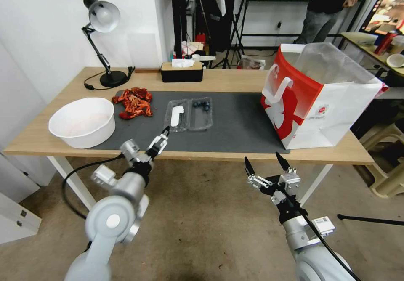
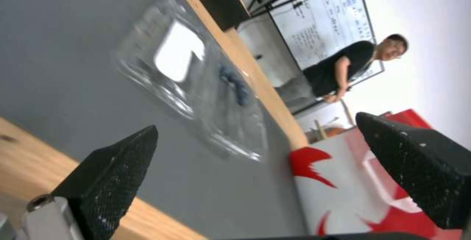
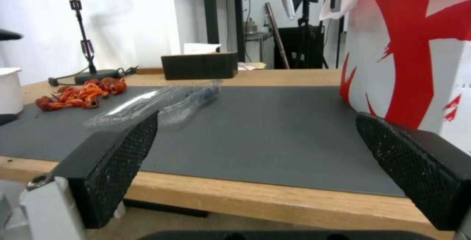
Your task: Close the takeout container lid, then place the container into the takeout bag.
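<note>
Clear plastic clamshell takeout container (image 1: 189, 114) lay open on grey mat (image 1: 240, 125); red-and-white paper takeout bag (image 1: 316, 100) stood well apart, logo unreadable; left gripper (image 1: 162, 140) and right gripper (image 1: 266, 166) both spread, empty.

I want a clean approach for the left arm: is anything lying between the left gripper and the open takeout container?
Nothing visible. The left gripper hovers open at the mat's near edge, with bare grey mat up to the takeout container. The crayfish pile lies off to the side.

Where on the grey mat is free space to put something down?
Widest bare patch: grey mat between the takeout container and the takeout bag. The left side is crowded: red crayfish pile, white bowl, and the left gripper near the container.
</note>
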You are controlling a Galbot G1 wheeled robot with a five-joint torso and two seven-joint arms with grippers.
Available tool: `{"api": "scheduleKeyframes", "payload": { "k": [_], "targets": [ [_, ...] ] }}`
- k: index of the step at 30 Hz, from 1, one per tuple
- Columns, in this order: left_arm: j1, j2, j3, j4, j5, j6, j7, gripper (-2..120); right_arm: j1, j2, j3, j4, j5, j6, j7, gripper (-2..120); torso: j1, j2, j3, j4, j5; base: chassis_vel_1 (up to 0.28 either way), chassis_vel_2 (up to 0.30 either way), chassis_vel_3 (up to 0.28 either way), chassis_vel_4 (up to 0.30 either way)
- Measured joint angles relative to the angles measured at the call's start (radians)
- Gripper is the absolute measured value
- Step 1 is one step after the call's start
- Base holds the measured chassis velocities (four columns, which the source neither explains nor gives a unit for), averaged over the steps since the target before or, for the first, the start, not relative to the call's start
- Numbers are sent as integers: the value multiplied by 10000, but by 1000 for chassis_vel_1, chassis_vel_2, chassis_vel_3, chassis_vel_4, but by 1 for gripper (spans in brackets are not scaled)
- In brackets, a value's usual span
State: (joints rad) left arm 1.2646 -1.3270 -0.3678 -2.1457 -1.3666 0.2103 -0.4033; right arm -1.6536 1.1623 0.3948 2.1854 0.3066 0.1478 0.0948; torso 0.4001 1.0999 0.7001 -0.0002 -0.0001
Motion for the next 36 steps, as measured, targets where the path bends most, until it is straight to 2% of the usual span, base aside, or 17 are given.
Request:
{"api": "scheduleKeyframes", "payload": {
  "k": [3, 13, 21, 36],
  "targets": [
    [-518, -45, 296, 344, -433, -34, -103, 100, -169, 75, 39, 30, -72, -1, -20, 100, 1, 0, 1, 2, 1, 0, 0, 0, 0],
    [-2130, -308, 1040, 1438, -449, -62, -461, 100, -441, 203, 91, 30, -267, 14, -58, 100, 0, 0, -1, 0, 3, 0, 0, 0, 0],
    [-2676, -407, 1347, 2128, -262, 107, -860, 100, -480, 261, 181, -68, -318, 55, -62, 100, 0, 0, -1, 2, 2, 0, 0, 0, 0],
    [-3288, -571, 1585, 3236, 131, 129, -1206, 100, -246, 285, 178, -380, -320, 92, -64, 100, -1, 2, -1, 1, 1, 0, 0, 0, 0]
  ]
}}
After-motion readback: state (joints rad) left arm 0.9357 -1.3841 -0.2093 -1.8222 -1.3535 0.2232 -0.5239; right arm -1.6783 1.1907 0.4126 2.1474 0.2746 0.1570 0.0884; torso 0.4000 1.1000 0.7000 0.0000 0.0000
